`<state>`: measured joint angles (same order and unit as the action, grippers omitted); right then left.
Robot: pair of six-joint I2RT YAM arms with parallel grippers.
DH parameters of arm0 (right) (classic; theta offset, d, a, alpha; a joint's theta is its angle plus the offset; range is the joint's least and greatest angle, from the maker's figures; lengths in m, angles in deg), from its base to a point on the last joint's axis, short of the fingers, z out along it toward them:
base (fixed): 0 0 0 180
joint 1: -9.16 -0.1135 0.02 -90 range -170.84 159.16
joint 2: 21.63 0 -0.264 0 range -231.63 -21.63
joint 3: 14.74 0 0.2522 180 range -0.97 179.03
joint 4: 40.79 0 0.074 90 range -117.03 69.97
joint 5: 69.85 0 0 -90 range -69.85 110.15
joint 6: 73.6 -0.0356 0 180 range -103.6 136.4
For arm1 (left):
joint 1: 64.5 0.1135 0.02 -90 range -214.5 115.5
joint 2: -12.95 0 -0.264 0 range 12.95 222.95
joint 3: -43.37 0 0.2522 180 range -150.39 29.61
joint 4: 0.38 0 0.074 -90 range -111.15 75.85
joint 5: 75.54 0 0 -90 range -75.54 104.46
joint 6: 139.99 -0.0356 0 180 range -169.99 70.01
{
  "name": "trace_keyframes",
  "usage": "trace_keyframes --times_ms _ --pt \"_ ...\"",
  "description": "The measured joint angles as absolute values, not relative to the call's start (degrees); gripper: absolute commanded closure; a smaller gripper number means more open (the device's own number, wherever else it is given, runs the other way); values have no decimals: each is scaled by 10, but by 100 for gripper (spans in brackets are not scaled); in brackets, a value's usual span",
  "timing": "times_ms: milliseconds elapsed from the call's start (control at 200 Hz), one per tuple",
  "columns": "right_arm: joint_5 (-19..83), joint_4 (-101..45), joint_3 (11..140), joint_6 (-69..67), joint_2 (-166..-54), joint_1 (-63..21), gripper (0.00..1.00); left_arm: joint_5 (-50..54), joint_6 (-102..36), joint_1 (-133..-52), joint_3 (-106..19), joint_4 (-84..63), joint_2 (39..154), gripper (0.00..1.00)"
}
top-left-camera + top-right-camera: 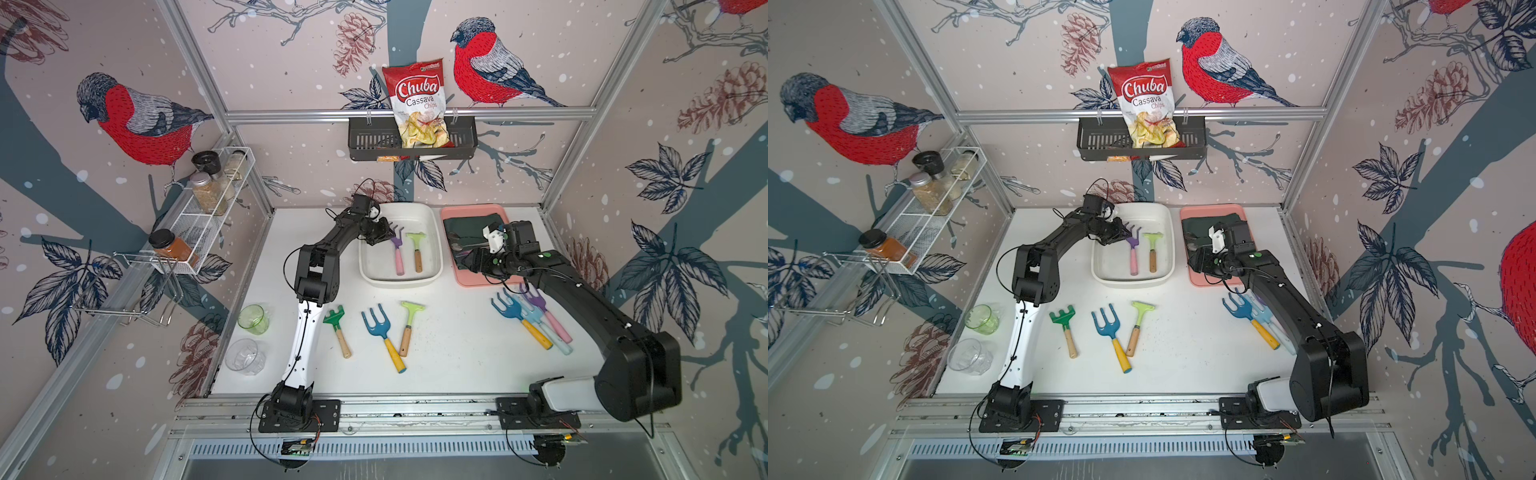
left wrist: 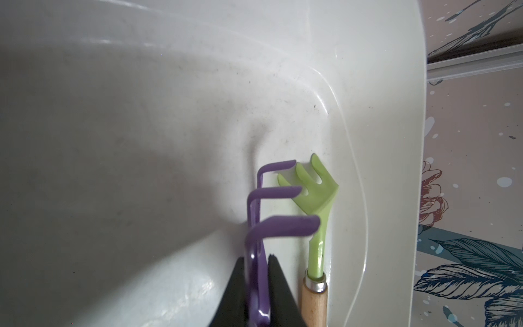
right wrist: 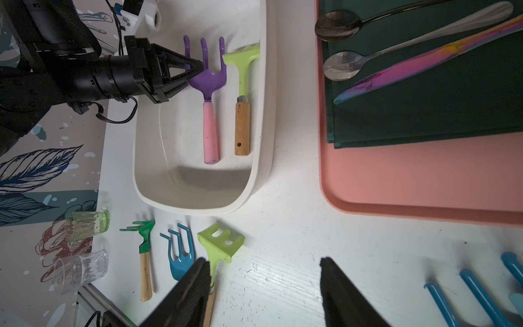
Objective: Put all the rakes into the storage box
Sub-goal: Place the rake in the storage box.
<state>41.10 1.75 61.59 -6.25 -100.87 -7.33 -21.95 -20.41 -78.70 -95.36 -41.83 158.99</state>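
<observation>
The storage box (image 1: 399,283) (image 1: 1128,283) is a white tub at the back middle of the table. In it lies a purple rake (image 1: 399,259) (image 1: 1133,262) (image 3: 210,127) with a pink handle, beside a light green rake (image 1: 417,249) (image 3: 242,85). My left gripper (image 1: 388,233) (image 1: 1125,232) (image 2: 256,257) (image 3: 198,68) reaches into the box; its jaws sit tight on both sides of the purple rake's head (image 2: 283,226), whose handle rests on the box floor. My right gripper (image 1: 471,259) (image 3: 264,259) hovers open and empty by the pink tray's near left corner.
The pink tray (image 1: 478,282) holds a dark green cloth, spoons and a knife. Several hand tools lie on the table in front: a green rake (image 1: 338,328), a blue fork (image 1: 380,332), a light green rake (image 1: 409,324) and a cluster (image 1: 528,316) under my right arm. Two cups (image 1: 252,319) stand at the left edge.
</observation>
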Motion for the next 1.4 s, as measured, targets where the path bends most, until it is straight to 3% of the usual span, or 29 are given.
trace_keyframes --times_ms 185,305,435,880,1075,1401 --pt "411 17 616 -60 -1009 -70 35 -211 -204 -787 -954 -420 1590 66" --pt "411 17 617 -59 -1009 -68 35 -202 -204 -787 -954 -422 1589 44" --pt "411 17 616 -59 -1008 -68 35 -194 -204 -787 -951 -429 1582 29" --pt "368 11 554 -97 -977 -123 35 -138 -209 -795 -916 -431 1539 15" --pt "317 -26 490 -180 -958 -220 35 -117 -210 -803 -868 -429 1491 15" --pt "226 -70 457 -310 -997 -406 35 -123 -185 -821 -687 -373 1306 15"
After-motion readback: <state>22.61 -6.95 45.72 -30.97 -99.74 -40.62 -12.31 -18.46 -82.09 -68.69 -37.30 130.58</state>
